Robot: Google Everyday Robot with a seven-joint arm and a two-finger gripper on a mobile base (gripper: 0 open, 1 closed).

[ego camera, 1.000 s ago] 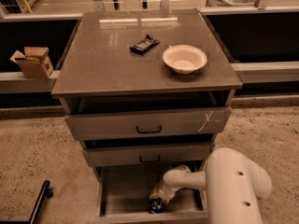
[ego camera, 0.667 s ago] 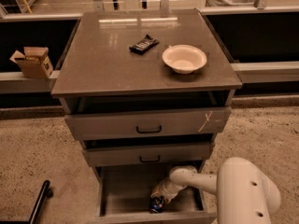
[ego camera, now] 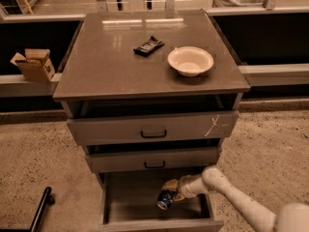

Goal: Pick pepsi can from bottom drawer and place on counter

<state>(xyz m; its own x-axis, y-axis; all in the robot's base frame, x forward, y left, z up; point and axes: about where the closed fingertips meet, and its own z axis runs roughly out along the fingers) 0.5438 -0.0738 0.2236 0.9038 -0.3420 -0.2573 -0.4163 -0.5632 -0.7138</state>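
In the single camera view, your gripper [ego camera: 170, 192] sits low in the centre of the frame, inside the open bottom drawer [ego camera: 128, 199], reached by the white arm [ego camera: 231, 195] that comes in from the lower right corner. The jaws are closed down on the pepsi can [ego camera: 164, 200], pinching it near its upper end, with the tan fingers [ego camera: 171, 184] on either side and no visible gap between them and the can. The can is tilted, its silver lower end pointing down and to the left, and it sits right of centre in the drawer; you cannot tell whether that end touches the drawer floor or hangs just above it. Above the bottom drawer, the middle drawer [ego camera: 154, 159] and the top drawer [ego camera: 154, 127] both stand partly pulled out, each with a black handle on its front. The counter [ego camera: 106, 66] fills the upper middle of the frame and carries a black snack bar wrapper [ego camera: 148, 46] and, just to its right, a pale bowl [ego camera: 190, 60]; the two lie near each other but apart. At the left edge, a small open cardboard box [ego camera: 34, 64] rests on a ledge beside the cabinet.
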